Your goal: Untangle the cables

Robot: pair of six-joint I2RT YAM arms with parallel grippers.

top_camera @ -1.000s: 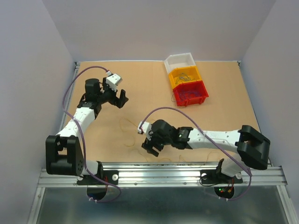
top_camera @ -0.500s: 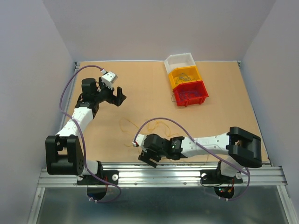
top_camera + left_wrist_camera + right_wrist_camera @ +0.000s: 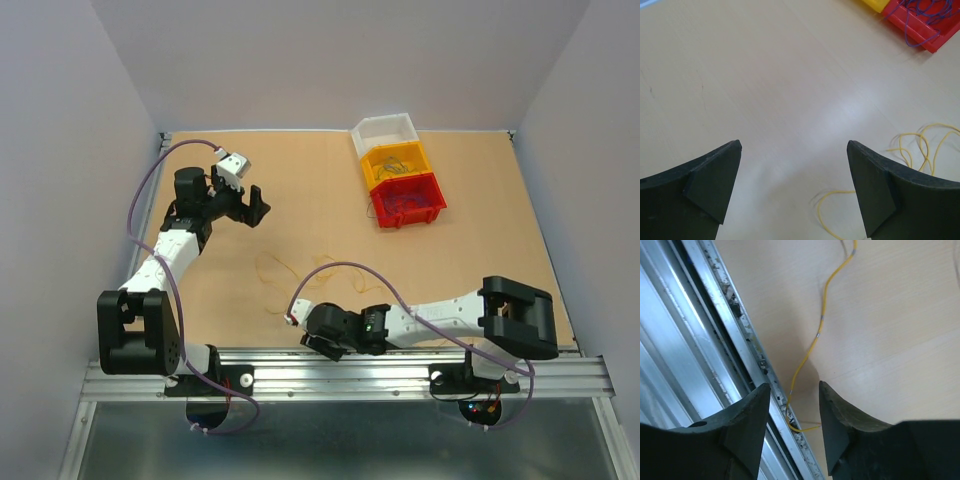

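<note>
Toward the far edge sit three bins (image 3: 368,170), two holding cables (image 3: 403,200).

A yellow cable (image 3: 823,315) runs off the right wrist view's top edge; the red bin (image 3: 921,33) sits cropped in the left wrist view's corner.

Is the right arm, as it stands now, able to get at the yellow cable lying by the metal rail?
Probably yes. The yellow cable runs between the open fingers of the right gripper, with nothing over it. Only the metal rail close beside one finger might hinder a low grasp.
</note>
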